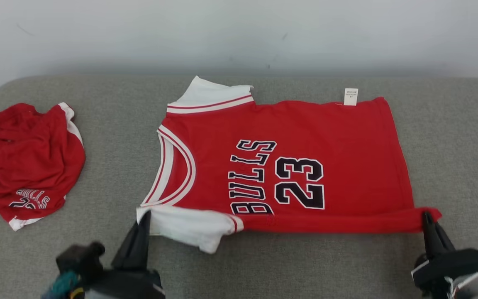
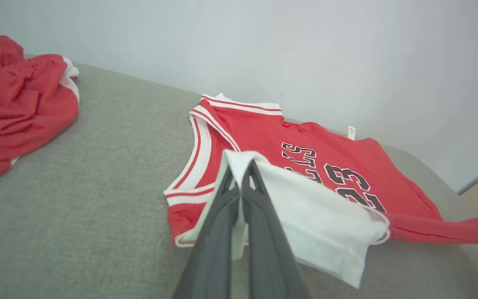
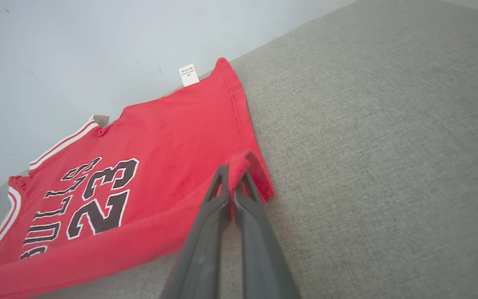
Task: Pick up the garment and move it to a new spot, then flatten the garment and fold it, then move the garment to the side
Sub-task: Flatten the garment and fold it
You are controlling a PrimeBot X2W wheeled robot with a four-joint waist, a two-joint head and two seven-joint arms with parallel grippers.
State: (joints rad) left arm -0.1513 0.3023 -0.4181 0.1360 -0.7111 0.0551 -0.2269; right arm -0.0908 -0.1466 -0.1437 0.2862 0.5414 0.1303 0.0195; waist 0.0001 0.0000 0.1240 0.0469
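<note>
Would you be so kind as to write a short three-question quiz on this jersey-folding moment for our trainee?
1. True or false: the left gripper is shut on the white sleeve of the jersey.
2. Which part of the jersey does the right gripper pinch? A: the collar. B: a red hem corner. C: the label.
3. Fill in: in the head view, the crumpled red garment lies to the jersey's ____.
Key: 1 true; 2 B; 3 left.
</note>
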